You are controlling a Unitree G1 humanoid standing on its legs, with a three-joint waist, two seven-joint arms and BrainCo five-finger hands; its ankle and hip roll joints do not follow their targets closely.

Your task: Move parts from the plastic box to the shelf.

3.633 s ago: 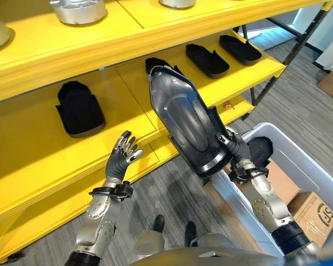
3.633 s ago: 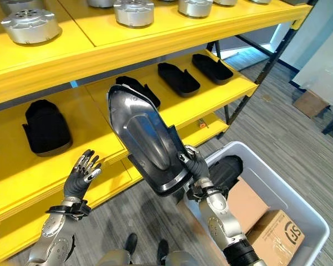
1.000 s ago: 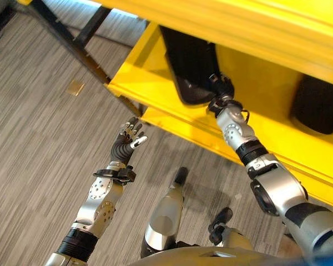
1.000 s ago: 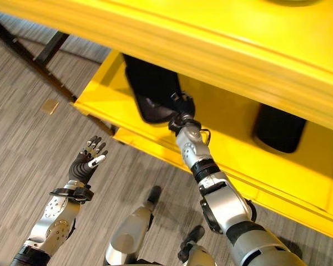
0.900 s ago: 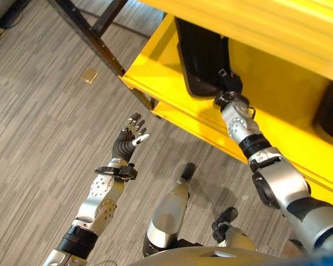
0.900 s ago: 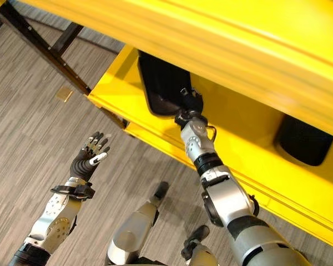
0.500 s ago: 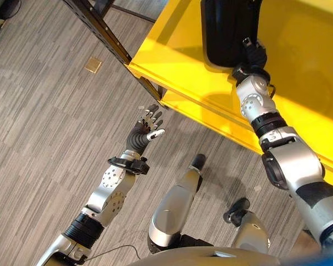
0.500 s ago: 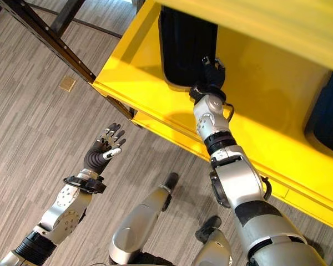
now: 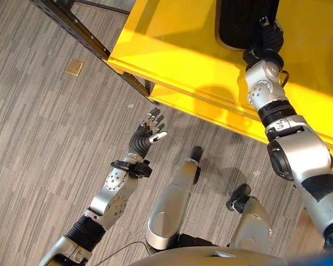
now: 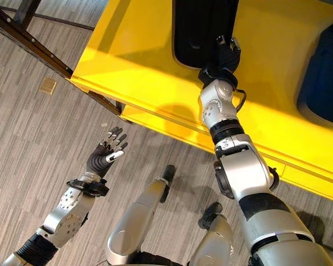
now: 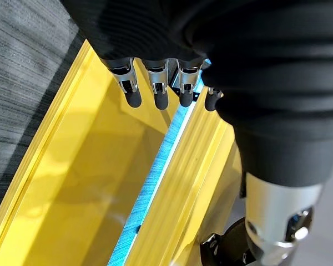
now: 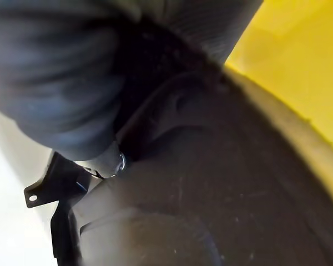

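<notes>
A large black shell-shaped part (image 10: 202, 27) is held over the yellow shelf (image 9: 172, 50), near its left end. My right hand (image 10: 225, 52) reaches in over the shelf's front edge. Its fingers are curled on the near end of that part. In the right wrist view the dark part (image 12: 211, 183) sits right against the hand, with one finger (image 12: 112, 164) tucked at its edge. My left hand (image 9: 147, 133) is raised over the grey floor in front of the shelf, fingers straight and spread, holding nothing. Its fingers (image 11: 132, 91) point toward the yellow shelf boards (image 11: 89, 183).
A second dark part (image 10: 324, 72) lies further right on the same shelf level. The shelf's black metal frame leg (image 9: 72, 19) slants across the upper left. A small tan tile (image 9: 74, 67) lies on the striped grey carpet.
The camera has swung, shifting the whole picture. The part, held in the air in front of the shelf at first, is now held over the shelf in my right hand. The left hand stays open.
</notes>
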